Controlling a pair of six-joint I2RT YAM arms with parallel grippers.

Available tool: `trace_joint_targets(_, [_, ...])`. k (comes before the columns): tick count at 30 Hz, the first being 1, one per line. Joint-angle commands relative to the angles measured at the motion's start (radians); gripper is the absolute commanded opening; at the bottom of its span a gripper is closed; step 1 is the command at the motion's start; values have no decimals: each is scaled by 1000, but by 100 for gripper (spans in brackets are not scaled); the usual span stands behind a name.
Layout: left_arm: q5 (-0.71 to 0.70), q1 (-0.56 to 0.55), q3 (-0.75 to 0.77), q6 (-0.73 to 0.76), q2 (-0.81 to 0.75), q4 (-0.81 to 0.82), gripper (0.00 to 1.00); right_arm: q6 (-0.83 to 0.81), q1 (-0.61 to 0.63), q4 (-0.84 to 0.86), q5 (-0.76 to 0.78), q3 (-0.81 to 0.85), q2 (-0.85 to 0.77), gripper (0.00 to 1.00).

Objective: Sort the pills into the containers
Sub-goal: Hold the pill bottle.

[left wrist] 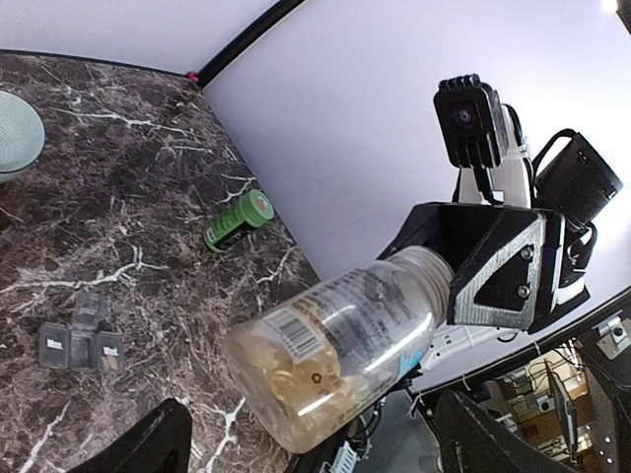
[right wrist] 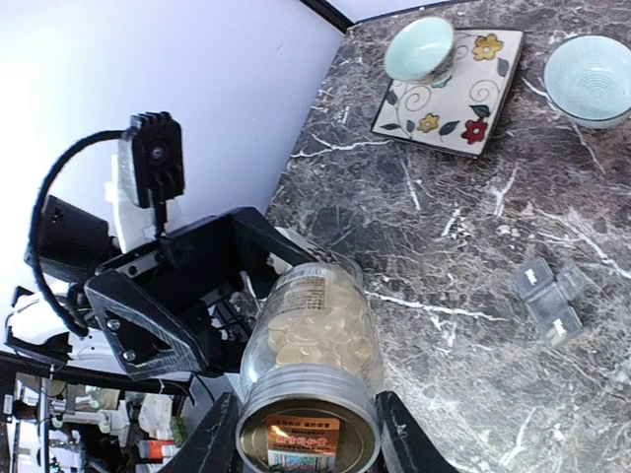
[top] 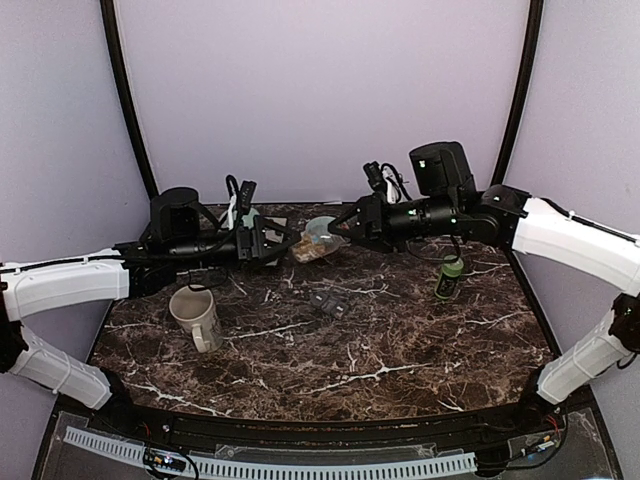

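Top external view showed your left claw (top: 262,243) reaching in from the left, with its jaws wide apart. Near it on the table (top: 400,350) stood the mug (top: 195,318). I could not tell if anything was in it.

Between your two claws hung the bottle (left wrist: 335,350), up in the air and lying sideways. Its long way ran straight from one claw to the other. The fat bottom pointed at the left claw and sat in the gap between those jaws, not touching them as far as I could see. The neck pointed the other way. Yellow pills (right wrist: 315,330) lay piled inside.

On the table near the middle lay the clear case (top: 328,302), too small for me to see inside. Farther back sat the plate (right wrist: 483,99) with the small bowl (right wrist: 419,47) on it and the big bowl (right wrist: 590,64) just beside it. Both bowls looked bare.

Your right claw (top: 345,228) was clamped on the neck end, so it alone carried the bottle. I think the left claw only had to close, since the bottom already lined up with it.

Far right stood the green bottle (top: 450,280).
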Motion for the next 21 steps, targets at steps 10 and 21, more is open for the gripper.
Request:
trace_joint_targets(10, [182, 56, -33, -151, 15, 199, 87, 102, 9, 264, -151, 33, 64, 0])
trace_joint_targets(21, [285, 62, -41, -220, 30, 321, 84, 177, 8, 382, -209, -6, 70, 0])
